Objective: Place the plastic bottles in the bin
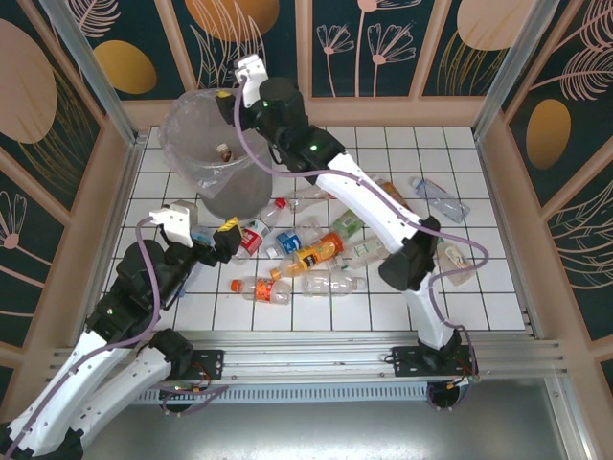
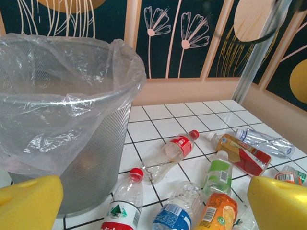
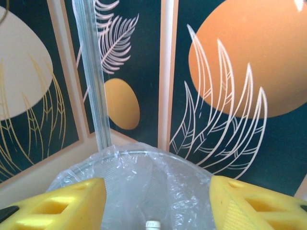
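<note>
Against patterned walls point(image 3: 230, 72), the bin point(image 3: 139, 172) lies below the spread-jawed right gripper point(image 3: 158, 201).

No word or number is coming through sharply enough to read. In the left wrist view, a red-labelled bottle point(image 2: 181, 143) is showing white script too small to make out. A white-labelled bottle point(image 2: 120, 211) is carrying a green peak-shaped mark above a red band — its characters are blurring. Barcodes are showing on the orange bottle point(image 2: 209, 214) and on a bottle at the right edge point(image 2: 287, 177), digits unreadable.
</note>
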You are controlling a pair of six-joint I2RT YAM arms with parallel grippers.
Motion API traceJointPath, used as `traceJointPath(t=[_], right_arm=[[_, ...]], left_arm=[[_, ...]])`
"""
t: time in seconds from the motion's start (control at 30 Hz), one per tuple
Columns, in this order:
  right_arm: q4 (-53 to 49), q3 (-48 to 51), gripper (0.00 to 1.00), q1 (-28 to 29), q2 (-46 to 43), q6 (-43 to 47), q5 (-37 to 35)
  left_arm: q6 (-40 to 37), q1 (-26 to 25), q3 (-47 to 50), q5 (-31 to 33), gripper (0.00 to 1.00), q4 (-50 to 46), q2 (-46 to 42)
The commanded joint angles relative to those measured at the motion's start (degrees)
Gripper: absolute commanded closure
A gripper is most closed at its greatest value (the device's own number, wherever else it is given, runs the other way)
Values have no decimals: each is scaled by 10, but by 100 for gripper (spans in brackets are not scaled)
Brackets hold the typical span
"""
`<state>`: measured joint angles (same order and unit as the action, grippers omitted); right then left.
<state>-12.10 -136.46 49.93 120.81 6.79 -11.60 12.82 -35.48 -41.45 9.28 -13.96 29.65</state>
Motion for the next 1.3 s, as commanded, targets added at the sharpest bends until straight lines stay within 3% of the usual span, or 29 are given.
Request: traceJointPath(t=[0.0, 0.33, 0.57, 0.8, 0.93, 1.27], right_arm=[[16, 66, 38, 0, -78, 4, 13], [10, 282, 28, 3, -254, -28, 40], [25, 520, 25, 3, -425, -107, 46], [-39, 686, 25, 3, -564, -159, 79], [-95, 739, 25, 3, -603, -171, 138], [-143, 858, 23, 11, -624, -191, 190]], left_arm=[[-11, -2, -4, -4, 1, -4, 1], [-10, -2, -8, -30, 1, -6, 21], [-9, -3, -12, -61, 2, -9, 47], [-7, -3, -13, -84, 2, -8, 63], [-25, -2, -14, -144, 2, -12, 71], [-53, -3, -1, -345, 2, 7, 63]])
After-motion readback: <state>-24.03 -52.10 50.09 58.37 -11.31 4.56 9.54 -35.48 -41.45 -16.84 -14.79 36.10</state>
